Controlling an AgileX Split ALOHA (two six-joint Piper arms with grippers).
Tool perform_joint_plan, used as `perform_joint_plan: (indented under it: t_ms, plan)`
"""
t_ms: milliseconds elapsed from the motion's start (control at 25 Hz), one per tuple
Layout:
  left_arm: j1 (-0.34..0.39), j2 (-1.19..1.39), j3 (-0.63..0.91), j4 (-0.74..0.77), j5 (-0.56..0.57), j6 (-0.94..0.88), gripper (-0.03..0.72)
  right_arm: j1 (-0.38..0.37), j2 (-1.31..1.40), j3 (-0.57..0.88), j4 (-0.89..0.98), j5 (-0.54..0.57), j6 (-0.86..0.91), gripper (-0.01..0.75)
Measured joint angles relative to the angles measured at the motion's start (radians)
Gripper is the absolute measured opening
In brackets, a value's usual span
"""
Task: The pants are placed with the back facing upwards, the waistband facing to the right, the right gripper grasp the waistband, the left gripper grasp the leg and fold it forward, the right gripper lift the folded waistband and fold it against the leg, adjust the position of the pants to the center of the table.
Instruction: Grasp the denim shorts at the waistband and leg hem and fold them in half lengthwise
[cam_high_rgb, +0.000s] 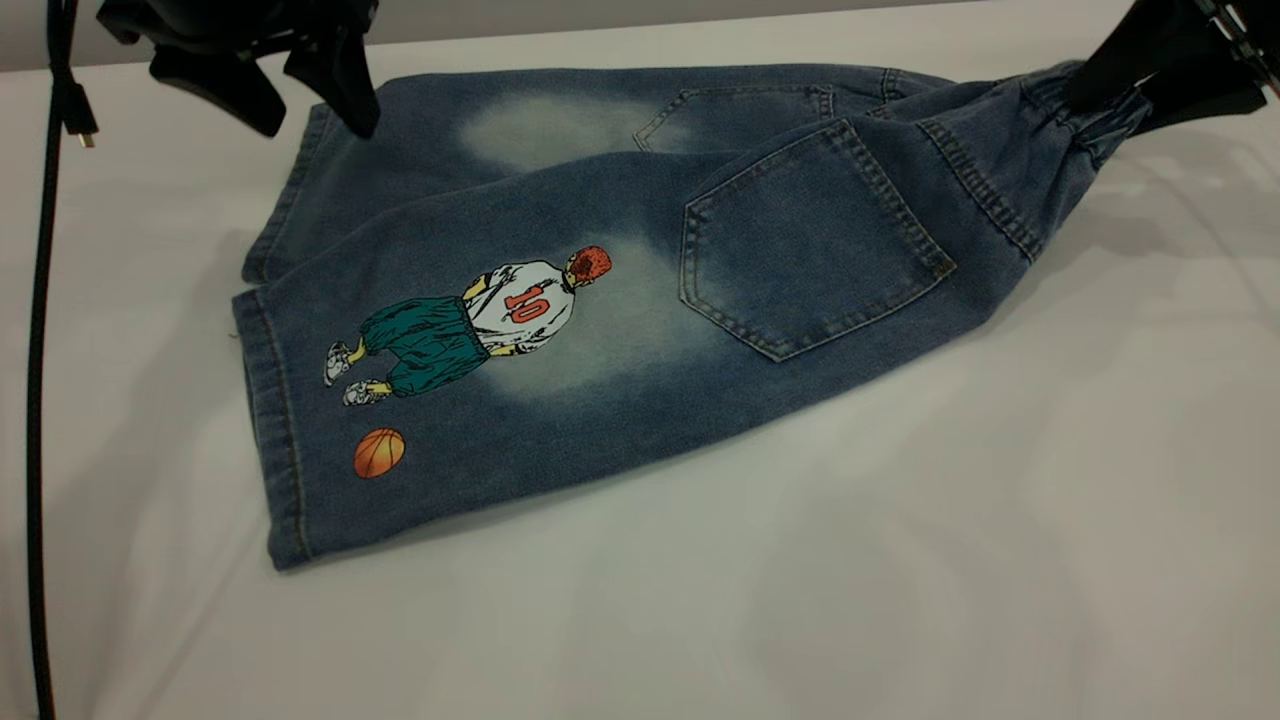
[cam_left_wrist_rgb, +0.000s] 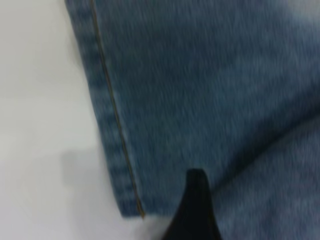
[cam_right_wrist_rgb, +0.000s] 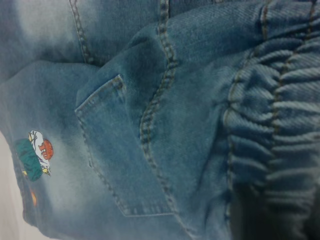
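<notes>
Pants (cam_high_rgb: 600, 300) hem nearest; right gripper (cam_high_rgb: 1110, 90) pinches waistband (cam_right_wrist_rgb: 270, 125); left gripper's (cam_high_rgb: 340, 90) finger spread unclear

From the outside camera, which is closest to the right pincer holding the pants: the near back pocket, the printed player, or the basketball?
From the right pincer on the waistband:
1. Back pocket, just left of the waistband.
2. Printed player, mid-leg.
3. Basketball, by the leg hem.

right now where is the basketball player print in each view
Exterior: the player print lies on the near leg, toward the left hem.
Left wrist: not in it, only plain denim and a hem.
Right wrist: small, at the picture's left edge.
Shared landmark: the back pocket.
</notes>
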Motion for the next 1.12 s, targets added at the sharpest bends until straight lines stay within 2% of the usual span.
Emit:
perform_joint_plan:
  t_ms: [40,120,280,440,720,1120]
  plan:
    - [-0.001,0.000,0.000,0.000,0.027,0.000,0.548,0.000,0.000,0.000,0.000,0.000,0.000,0.078]
    - [-0.007,0.000,0.000,-0.020,0.086,0.000,0.548,0.000,0.000,0.000,-0.001,0.000,0.001,0.035]
    - [-0.029,0.000,0.003,-0.100,0.212,0.001,0.548,0.000,0.000,0.000,-0.001,0.004,0.001,0.031]
    - [-0.084,0.001,0.016,-0.143,0.299,0.005,0.548,0.000,0.000,0.000,-0.001,0.005,0.001,0.031]
    - [-0.170,0.001,0.101,-0.121,0.303,-0.022,0.548,-0.001,0.000,-0.001,-0.001,0.008,0.003,0.031]
    - [-0.171,0.001,0.330,-0.104,0.199,-0.058,0.548,-0.001,0.000,-0.001,-0.001,0.008,0.002,0.031]
